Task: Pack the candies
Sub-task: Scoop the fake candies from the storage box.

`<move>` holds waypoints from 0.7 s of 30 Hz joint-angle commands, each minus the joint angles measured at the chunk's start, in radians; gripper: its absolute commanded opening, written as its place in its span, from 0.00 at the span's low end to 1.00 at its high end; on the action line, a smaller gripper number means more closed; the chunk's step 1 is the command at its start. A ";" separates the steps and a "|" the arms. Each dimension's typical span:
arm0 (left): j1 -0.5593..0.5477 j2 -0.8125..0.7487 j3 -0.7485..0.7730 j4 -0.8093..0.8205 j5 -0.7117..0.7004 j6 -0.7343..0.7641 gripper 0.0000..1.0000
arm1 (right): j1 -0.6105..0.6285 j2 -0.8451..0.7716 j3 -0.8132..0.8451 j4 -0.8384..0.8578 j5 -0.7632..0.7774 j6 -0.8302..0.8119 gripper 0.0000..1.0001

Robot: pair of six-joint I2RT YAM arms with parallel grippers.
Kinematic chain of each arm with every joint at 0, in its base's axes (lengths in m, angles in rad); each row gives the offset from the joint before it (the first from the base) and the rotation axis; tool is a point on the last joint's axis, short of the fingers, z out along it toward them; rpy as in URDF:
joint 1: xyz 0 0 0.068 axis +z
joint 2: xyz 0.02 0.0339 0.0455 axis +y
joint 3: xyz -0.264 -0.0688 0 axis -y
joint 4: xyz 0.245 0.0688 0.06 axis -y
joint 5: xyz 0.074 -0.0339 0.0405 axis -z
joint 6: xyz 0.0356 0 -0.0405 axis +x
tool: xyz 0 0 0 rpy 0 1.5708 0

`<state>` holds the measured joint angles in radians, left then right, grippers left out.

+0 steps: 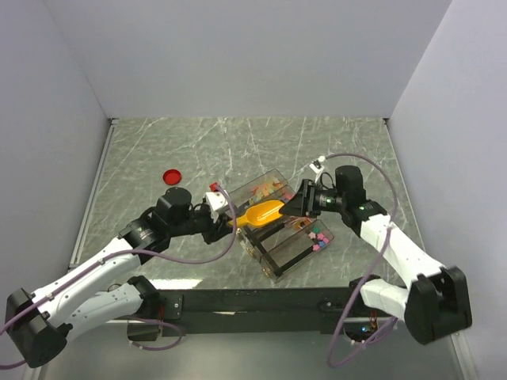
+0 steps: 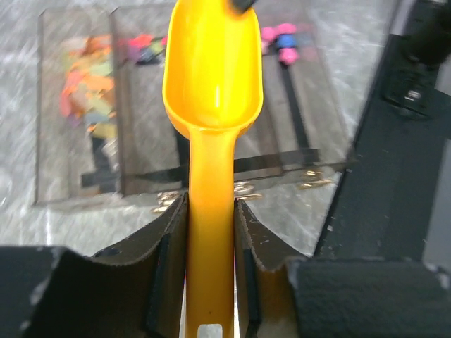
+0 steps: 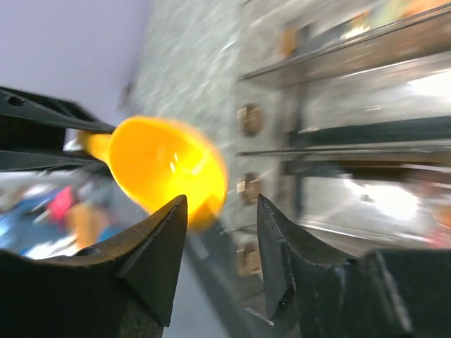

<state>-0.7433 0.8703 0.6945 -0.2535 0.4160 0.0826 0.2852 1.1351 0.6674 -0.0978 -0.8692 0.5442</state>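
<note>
Your L jaws clenched scoop (image 2: 211, 98) handle, long axis twd parted, empty R jaws; candies (image 2: 84, 88) lay in box (image 2: 77, 186) below.

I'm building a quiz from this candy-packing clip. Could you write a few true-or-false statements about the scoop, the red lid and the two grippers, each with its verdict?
1. The left gripper is closed on the handle of the yellow scoop. True.
2. The scoop's bowl is heaped with candies. False: the bowl looks empty in the left wrist view, and the candies lie in the clear box.
3. The red lid sits on top of the clear box. False: it lies on the table, to the left of the box and apart from it.
4. The right gripper has its jaws apart with nothing clamped between them. True.
</note>
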 commanded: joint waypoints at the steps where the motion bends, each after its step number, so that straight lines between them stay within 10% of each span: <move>1: 0.022 0.033 0.051 0.016 -0.107 -0.052 0.01 | -0.003 -0.113 0.037 -0.163 0.275 -0.104 0.52; 21: 0.048 0.078 0.060 -0.035 -0.315 -0.138 0.01 | 0.428 -0.106 -0.086 -0.320 0.661 0.017 0.33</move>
<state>-0.6998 0.9630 0.7185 -0.3058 0.1299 -0.0467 0.6849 0.9951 0.5682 -0.4412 -0.2607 0.5346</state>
